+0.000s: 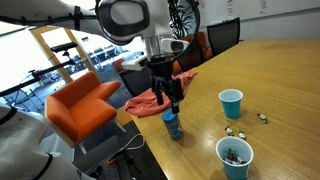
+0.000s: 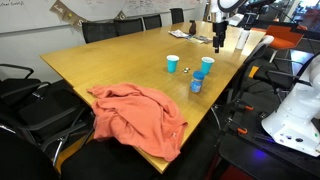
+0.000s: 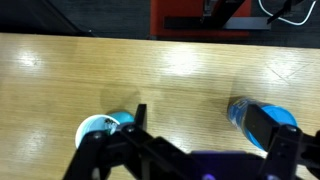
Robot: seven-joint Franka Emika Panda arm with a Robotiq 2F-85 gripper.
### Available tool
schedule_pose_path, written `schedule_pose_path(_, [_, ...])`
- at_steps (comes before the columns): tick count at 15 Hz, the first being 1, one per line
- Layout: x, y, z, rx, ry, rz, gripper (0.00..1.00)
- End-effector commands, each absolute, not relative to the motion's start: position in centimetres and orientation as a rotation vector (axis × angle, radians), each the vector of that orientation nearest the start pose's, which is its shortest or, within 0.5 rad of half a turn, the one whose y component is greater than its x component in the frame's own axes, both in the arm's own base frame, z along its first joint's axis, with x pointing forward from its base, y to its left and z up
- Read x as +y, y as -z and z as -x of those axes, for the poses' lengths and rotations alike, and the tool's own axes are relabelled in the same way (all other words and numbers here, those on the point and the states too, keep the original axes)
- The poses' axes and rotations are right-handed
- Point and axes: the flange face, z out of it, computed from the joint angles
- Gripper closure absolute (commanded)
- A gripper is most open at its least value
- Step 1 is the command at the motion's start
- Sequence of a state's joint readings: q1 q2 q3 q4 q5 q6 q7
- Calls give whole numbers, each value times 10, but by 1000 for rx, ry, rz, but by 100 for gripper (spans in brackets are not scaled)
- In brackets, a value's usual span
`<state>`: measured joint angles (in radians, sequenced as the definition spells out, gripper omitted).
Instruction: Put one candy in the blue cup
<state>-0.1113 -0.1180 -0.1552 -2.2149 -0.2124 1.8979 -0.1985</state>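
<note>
— long wooden table point(image 1: 285, 65) in an office, black chairs point(image 2: 100, 30) along its far side. where's the arm?

— the gripper point(image 1: 171, 100) hangs over the table near one edge, pointing down. in the wrist view its fingers point(image 3: 283, 150) are spread wide with only bare wood between them. it holds nothing.

— what's closest to it?

— a small blue bottle point(image 1: 172, 125), upright, just below the gripper in an exterior view. the wrist view shows it by one finger, partly hidden behind it and not between the two. by the opposite finger in that view sits a blue cup point(image 3: 100, 128), seen from above and pale inside. i cannot tell what it holds.

— and the candy?

— loose candies point(image 1: 230, 130) lie on the wood between the two cups, apart from the gripper. one more candy point(image 1: 262, 118) lies farther along the table. the near blue cup point(image 1: 235, 157) has small dark pieces in it, candy by the look. the far blue cup point(image 1: 231, 103) stands upright, and its pale inside shows.

— anything else on the table?

— an orange cloth point(image 2: 140, 115), crumpled at a corner and spilling over the edge. an orange chair point(image 1: 85, 105) stands just beside the table, near the arm.
</note>
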Motion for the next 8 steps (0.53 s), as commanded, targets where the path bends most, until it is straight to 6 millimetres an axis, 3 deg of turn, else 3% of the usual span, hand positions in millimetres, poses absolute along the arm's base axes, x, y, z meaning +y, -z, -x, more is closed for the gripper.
schedule_pose_path(1, [-170,-392,-486,-208,-299,3260,0])
schedule_pose_path(8, [-215,-371,-534,-400,77,3217,0])
